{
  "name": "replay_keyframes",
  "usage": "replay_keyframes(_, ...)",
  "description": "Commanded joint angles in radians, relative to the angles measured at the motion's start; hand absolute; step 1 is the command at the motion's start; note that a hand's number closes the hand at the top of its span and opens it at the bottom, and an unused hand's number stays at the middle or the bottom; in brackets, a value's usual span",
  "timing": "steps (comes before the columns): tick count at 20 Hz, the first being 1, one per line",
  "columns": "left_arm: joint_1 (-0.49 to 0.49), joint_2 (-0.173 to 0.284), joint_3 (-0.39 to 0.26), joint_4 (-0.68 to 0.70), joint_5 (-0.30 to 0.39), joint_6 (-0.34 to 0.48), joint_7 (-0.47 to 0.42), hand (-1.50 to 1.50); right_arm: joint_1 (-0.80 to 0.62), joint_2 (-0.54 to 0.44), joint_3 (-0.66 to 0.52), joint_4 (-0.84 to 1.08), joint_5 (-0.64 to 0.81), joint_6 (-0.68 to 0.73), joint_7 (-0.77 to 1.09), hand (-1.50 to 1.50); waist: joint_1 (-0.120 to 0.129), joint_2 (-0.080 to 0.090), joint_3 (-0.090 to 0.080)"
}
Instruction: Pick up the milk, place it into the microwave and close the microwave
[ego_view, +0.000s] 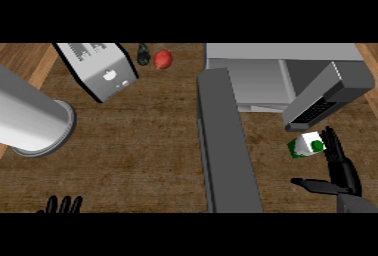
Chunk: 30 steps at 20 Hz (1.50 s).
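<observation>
A small white and green milk carton (306, 145) lies on the brown counter just below the microwave's front right. The grey microwave (258, 75) stands at the upper right, and its long dark door (227, 145) swings open toward me across the middle. My right hand (341, 172) is open beside the carton, with straight fingers along its right side and the thumb spread out to the left below it. Only the fingertips of my left hand (64, 205) show at the lower left edge, pointing up and at rest.
A large grey cylinder (33, 117) stands at the left. A white box-shaped appliance (100, 67) stands at the upper left, and beside it are a dark green item (143, 55) and a red fruit (163, 59). A dark grey block (328, 95) stands just behind the carton.
</observation>
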Motion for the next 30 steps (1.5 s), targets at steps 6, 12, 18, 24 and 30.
replay_keyframes(6,0.021,0.031,0.0,0.014,-0.001,-0.015,-0.034,-1.5,-0.028,0.023,0.019,0.046,0.008,0.059,-0.125,-1.5,-0.001,-0.001,0.0)
replay_keyframes(12,0.023,0.001,-0.047,0.051,-0.042,0.013,-0.075,-1.5,-0.075,0.011,-0.014,0.071,-0.029,0.051,-0.094,-1.5,0.001,0.0,0.0)
replay_keyframes(18,0.023,0.032,-0.01,0.017,0.009,-0.002,-0.034,-1.5,-0.123,-0.009,0.009,0.054,0.022,-0.115,-0.085,1.5,0.011,0.004,0.001)
replay_keyframes(24,-0.005,0.008,-0.026,0.051,0.01,0.002,-0.049,-1.5,-0.181,0.022,-0.053,0.069,-0.025,-0.227,-0.059,1.5,0.013,0.005,0.001)
replay_keyframes(30,0.02,0.039,-0.015,0.007,0.027,-0.013,-0.043,-1.5,-0.184,0.115,-0.046,0.086,-0.015,-0.247,-0.129,1.5,0.024,0.007,0.002)
